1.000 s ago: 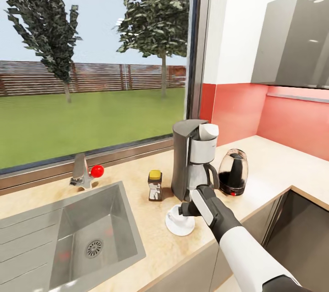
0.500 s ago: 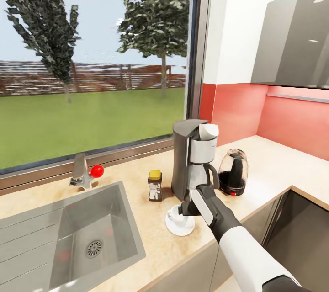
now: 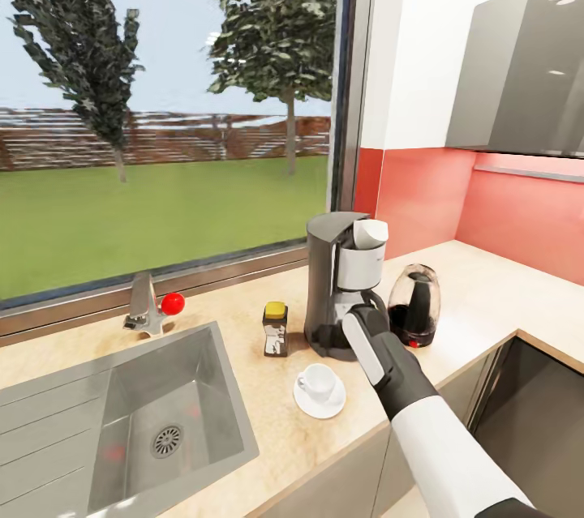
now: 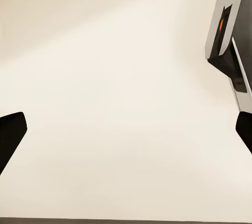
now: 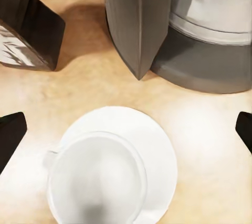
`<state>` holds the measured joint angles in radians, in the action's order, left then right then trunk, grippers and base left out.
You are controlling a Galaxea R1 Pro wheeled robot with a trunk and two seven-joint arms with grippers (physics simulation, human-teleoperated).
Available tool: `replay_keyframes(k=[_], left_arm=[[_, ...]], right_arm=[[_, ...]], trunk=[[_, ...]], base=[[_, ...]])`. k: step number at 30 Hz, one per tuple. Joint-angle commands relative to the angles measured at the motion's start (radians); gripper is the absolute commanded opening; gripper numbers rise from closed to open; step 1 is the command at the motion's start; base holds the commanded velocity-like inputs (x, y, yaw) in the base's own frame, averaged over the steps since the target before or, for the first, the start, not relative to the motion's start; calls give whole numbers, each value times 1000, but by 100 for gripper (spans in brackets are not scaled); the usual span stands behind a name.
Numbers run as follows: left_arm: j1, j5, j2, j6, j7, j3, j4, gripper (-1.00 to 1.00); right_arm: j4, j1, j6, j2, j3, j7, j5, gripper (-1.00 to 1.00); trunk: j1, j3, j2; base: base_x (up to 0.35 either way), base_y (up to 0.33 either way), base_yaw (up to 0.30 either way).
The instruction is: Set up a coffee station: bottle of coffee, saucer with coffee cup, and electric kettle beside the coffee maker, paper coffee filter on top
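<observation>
Nearest the front edge of the countertop (image 3: 454,291) sits the saucer (image 3: 319,402), and the coffee cup (image 3: 317,381) rests squarely in its sunken middle, handle toward the sink (image 3: 122,421) side. That is where I want them: just beside the coffee maker (image 3: 341,283) but apart from its base, so the carafe can come out freely.

My right gripper (image 5: 126,129) hangs above them with its fingers spread wide, holding nothing (the wrist camera looks straight down into the cup between the two dark fingertips). Half a second ago the gripper was low over the cup and hid most of it; now it has lifted up and back toward the coffee maker, and the cup stands in plain sight on the saucer.

Further in, the bottle of coffee (image 3: 276,329) stands on the sink side of the machine, near it. The paper coffee filter (image 3: 371,233) perches on top. The electric kettle (image 3: 414,306) sits close on the far side.

My left gripper (image 4: 126,129) is spread too, facing a pale surface.
</observation>
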<state>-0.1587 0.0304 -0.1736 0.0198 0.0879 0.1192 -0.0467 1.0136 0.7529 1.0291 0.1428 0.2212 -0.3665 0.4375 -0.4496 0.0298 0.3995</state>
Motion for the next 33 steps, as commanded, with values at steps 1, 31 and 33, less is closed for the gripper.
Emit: replay_keyframes(k=[1,31,33], left_arm=[[-1,3,0,2,1,7,-2,100],[-1,5,5,2,1,10,-5,100],[-1,5,5,2,2,10,-5,100]], right_arm=[[2,0,2,0,2,-11,10,100],[4,0,2,-2,6,-10,10,100],[2,0,2,-2,6,-9,10,100]], trunk=[[0,0,0],[0,26,0],[0,29,0]], base=[[0,0,0],[-49,-73,0],[-15,-268,0]])
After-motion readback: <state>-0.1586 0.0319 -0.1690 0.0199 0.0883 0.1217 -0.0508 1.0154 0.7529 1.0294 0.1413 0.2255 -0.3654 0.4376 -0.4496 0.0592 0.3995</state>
